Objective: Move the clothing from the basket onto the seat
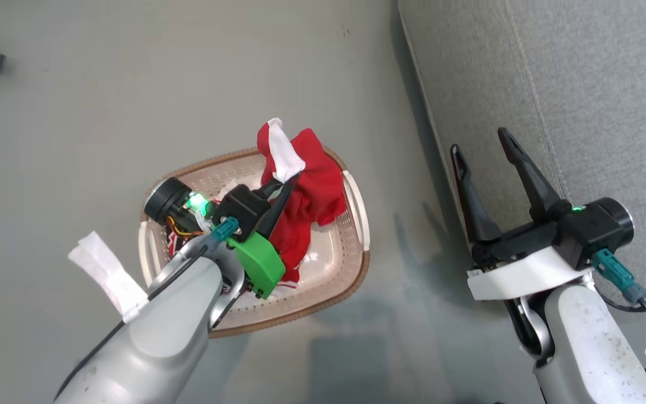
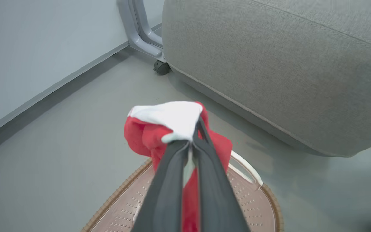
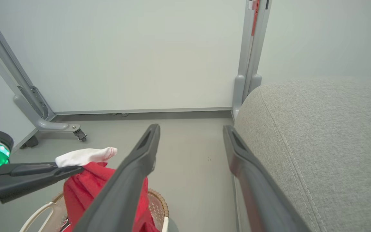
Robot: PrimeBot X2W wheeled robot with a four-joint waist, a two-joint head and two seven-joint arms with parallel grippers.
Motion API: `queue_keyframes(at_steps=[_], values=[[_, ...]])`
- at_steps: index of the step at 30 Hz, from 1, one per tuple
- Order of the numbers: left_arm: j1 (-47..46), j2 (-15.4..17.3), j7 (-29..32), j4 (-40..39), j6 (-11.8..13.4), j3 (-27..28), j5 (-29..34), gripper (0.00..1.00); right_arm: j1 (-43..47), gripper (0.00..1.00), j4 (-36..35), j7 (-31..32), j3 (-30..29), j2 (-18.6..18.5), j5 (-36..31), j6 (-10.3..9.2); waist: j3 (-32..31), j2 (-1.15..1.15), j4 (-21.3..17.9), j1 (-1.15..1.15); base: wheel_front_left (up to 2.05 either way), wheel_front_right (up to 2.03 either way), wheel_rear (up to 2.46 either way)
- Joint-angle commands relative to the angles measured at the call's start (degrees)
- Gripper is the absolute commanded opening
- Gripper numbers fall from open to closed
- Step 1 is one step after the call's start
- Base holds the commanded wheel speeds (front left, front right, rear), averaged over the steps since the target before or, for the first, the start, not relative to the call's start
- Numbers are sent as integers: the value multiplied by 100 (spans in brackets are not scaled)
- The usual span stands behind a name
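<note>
Red fabric shirt with white trim (image 1: pixel 317 191) held up over the cream perforated plastic basket (image 1: pixel 331 258).
Left gripper (image 1: pixel 288 184) is clamped on its white edge; right gripper (image 1: pixel 480 141) hangs spread, empty, beside the grey upholstered seat (image 1: pixel 592 84).

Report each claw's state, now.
Left claw: closed on the red shirt, holding it above the basket.
Right claw: open, holding nothing.

The basket (image 1: pixel 356 264) stands on the floor (image 1: pixel 132 84) left of the seat (image 1: pixel 581 84), the clothing (image 1: pixel 323 185) hangs from the left gripper (image 1: pixel 288 184) over the basket's far side, and the right gripper (image 1: pixel 479 140) is at the seat's left edge.
</note>
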Motion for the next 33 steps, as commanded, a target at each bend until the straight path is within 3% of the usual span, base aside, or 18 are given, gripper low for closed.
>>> queue_keyframes(at_steps=[1, 18, 33], values=[[183, -26, -18, -153, 8, 139, 68, 0, 142, 100, 45, -8, -25, -24, -17, -2, -561, 0, 279, 0, 0, 0, 0], [875, -305, -19, -1843, -55, 1499, 533, 0, 709, 100, 201, -8, 16, -22, 169, -2, -1739, 0, 343, 0, 0, 0, 0], [401, -461, -19, -2486, -79, 1697, 624, 0, 1065, 100, 242, -8, 60, -22, 285, -2, -2343, 0, 370, 0, 0, 0, 0]])
